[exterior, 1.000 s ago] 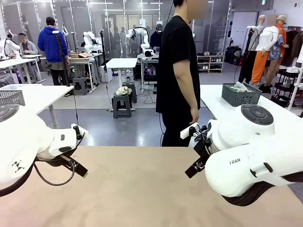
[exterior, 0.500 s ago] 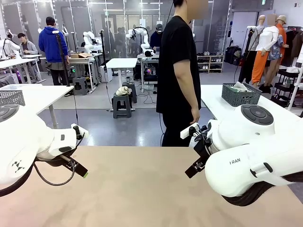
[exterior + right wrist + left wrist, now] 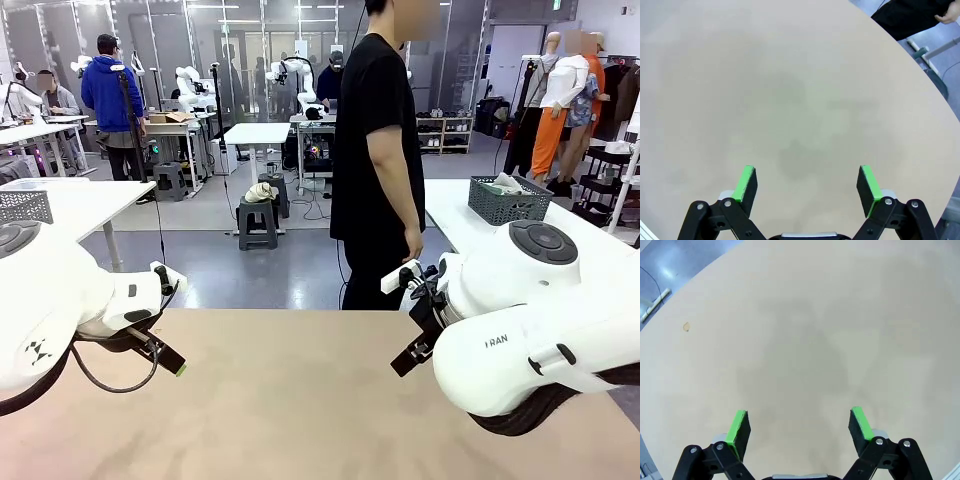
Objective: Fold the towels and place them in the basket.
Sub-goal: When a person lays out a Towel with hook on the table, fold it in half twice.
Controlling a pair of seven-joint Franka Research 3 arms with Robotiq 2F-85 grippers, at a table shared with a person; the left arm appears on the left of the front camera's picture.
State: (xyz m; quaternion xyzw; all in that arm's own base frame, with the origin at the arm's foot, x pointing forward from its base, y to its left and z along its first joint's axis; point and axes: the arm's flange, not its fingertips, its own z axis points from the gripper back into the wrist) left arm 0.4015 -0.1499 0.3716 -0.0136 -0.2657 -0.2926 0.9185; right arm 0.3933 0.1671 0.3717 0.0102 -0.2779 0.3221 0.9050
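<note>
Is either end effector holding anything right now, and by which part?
Nothing is held. The left end effector and the right end effector both stand open above the beige tabletop, gripping nothing.

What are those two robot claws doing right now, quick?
Left gripper: open, holding nothing.
Right gripper: open, holding nothing.

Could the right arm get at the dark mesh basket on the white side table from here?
Probably not. The basket sits on a separate white table, beyond the far edge of the tan table, and the right claw hangs open over the tan top, pointing down.
</note>
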